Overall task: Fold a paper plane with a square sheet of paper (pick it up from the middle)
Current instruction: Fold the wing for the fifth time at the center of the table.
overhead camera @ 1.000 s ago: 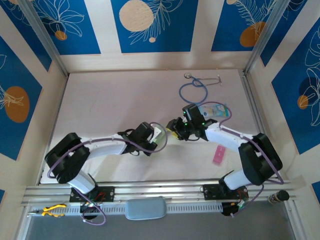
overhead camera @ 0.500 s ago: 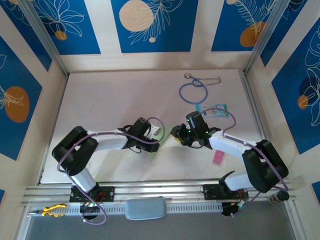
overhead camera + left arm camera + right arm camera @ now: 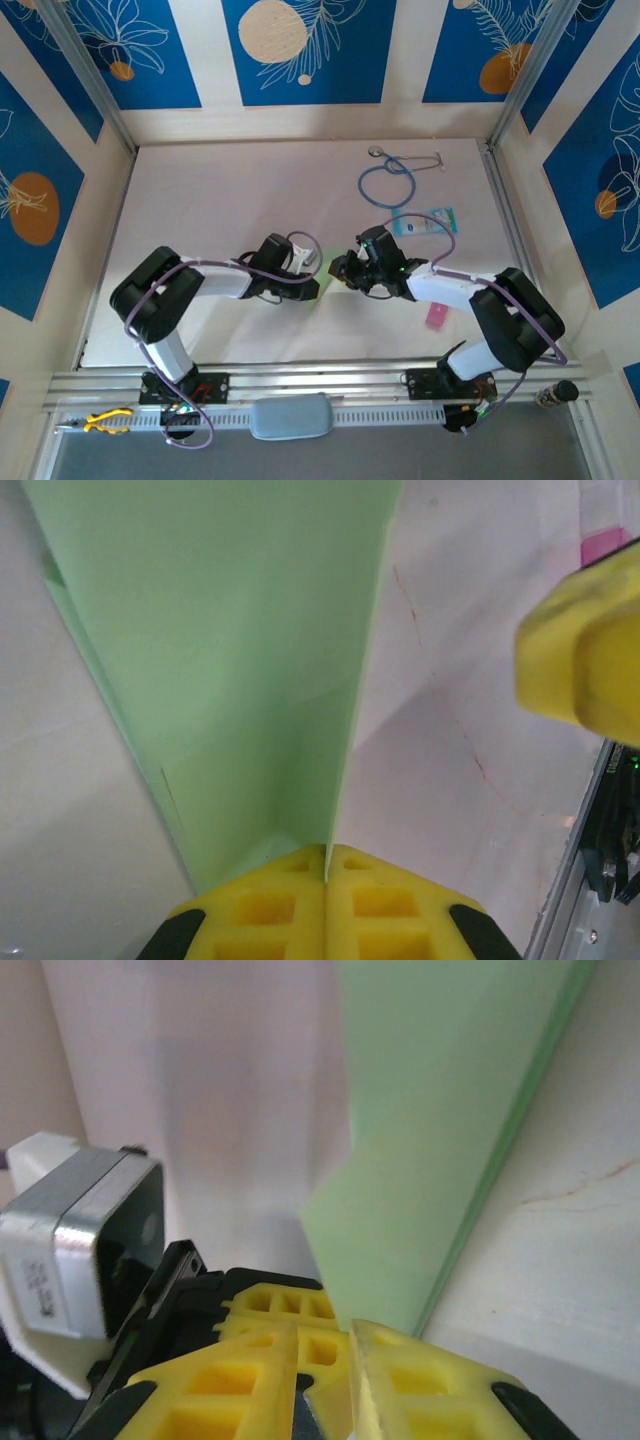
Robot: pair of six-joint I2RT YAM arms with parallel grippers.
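left end effector [image 3: 325, 865] pressed together, pinching paper [image 3: 230, 660] edge | right end effector [image 3: 327, 1350] nearly closed around paper, we cannot tell if gripping | paper between both arms over surface [image 3: 220, 200], mostly hidden from above

Overhead view of a robotics lab test cell. A white table [image 3: 220, 200] is boxed in on three sides by wall panels [image 3: 300, 50] printed with blue-and-cream leaf patterns (flat boards, not room walls). The panels are framed by bare aluminium posts [image 3: 89, 80]. Two white-and-black robot arms, the left arm [image 3: 215, 280] and the right arm [image 3: 450, 285], are bolted to a metal rail [image 3: 320, 380] along the near edge. A stethoscope [image 3: 387, 182] lies loose on the table. Yellow-handled pliers [image 3: 105, 421] rest on a ledge just below the rail.
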